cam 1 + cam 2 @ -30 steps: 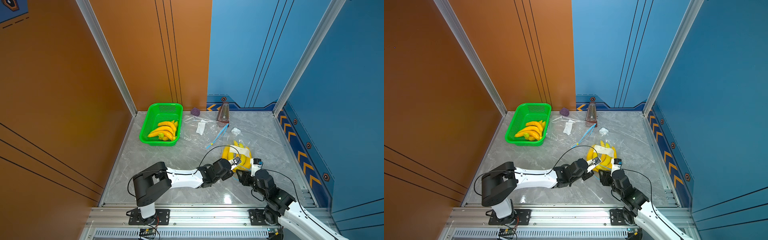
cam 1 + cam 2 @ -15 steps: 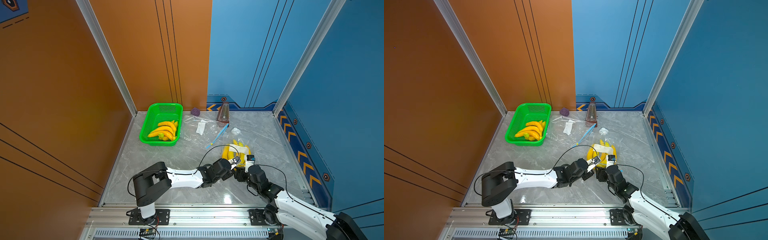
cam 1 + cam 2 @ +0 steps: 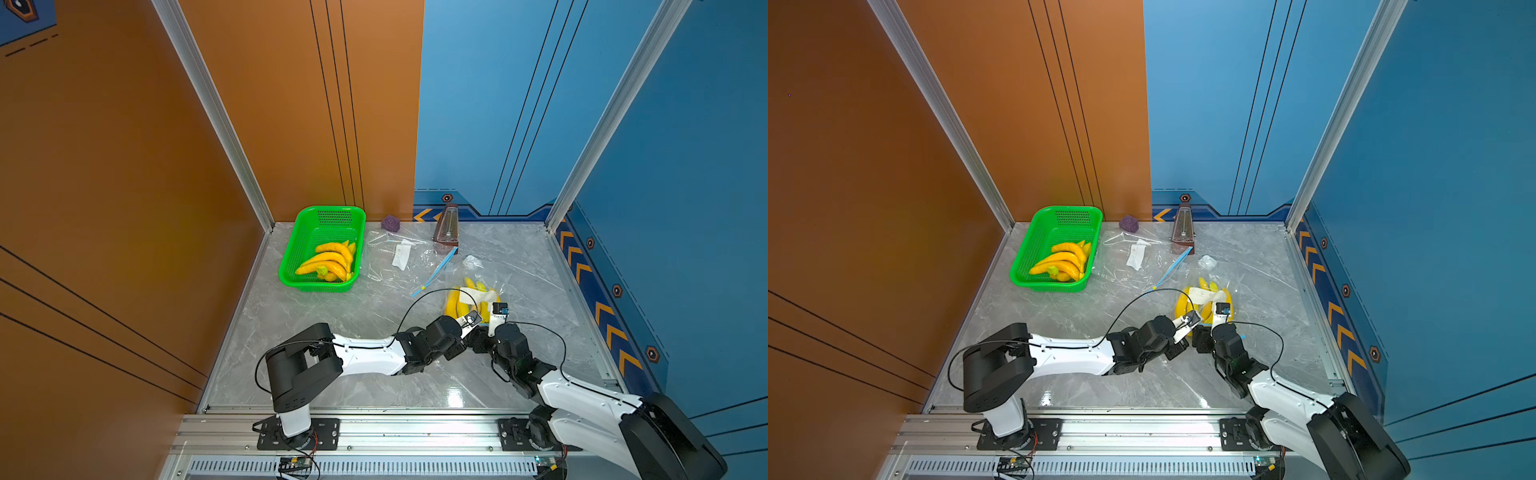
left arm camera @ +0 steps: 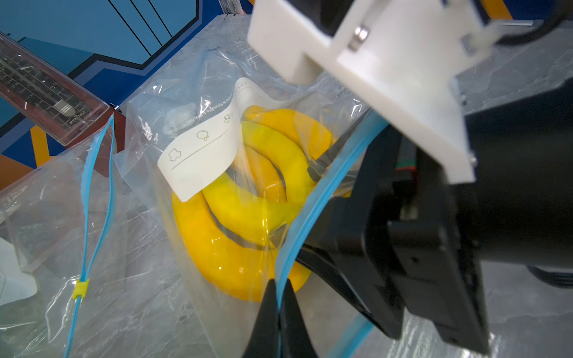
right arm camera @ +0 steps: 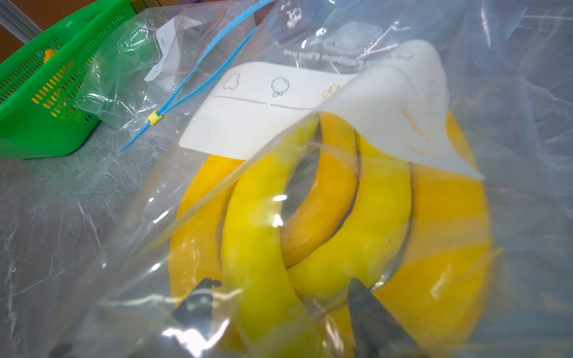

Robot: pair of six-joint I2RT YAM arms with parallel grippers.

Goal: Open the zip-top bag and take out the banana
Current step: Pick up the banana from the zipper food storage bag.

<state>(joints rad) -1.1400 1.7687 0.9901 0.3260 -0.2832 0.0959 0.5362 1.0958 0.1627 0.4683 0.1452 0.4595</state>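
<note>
**Right jaws straddling a banana inside the opened bag**

The zip-top bag (image 3: 478, 296) is lying on the marble bench (image 3: 332, 324), right of centre and toward the front, with its mouth gaping toward the two arms. The bananas (image 5: 254, 232), a curved yellow bunch, are sitting inside it under a white printed label (image 4: 201, 155). The left gripper (image 4: 279, 297) is pinching the bag's blue zip strip (image 4: 325, 198), its jaws clenched flat on it, just as a second ago. The right gripper (image 5: 280, 291) is reaching into the mouth. Its jaws are standing released, one dark finger on each side of a banana. Whether they are touching it cannot be told through the film. Compared with a second ago, the right arm is stretching lower and further toward the back, so its elbow is now showing at the front corner in both top views. The bag itself is lying where it was.

Behind it, a second zip-top bag (image 3: 399, 266) is lying flat, its blue zip parted up to a yellow slider. At the back left, a green basket (image 3: 293, 257) is holding another bunch (image 3: 328, 262) of yellow bananas. A purple cube (image 3: 390, 223) and a metronome (image 3: 446, 224) are standing along the back wall.
</note>
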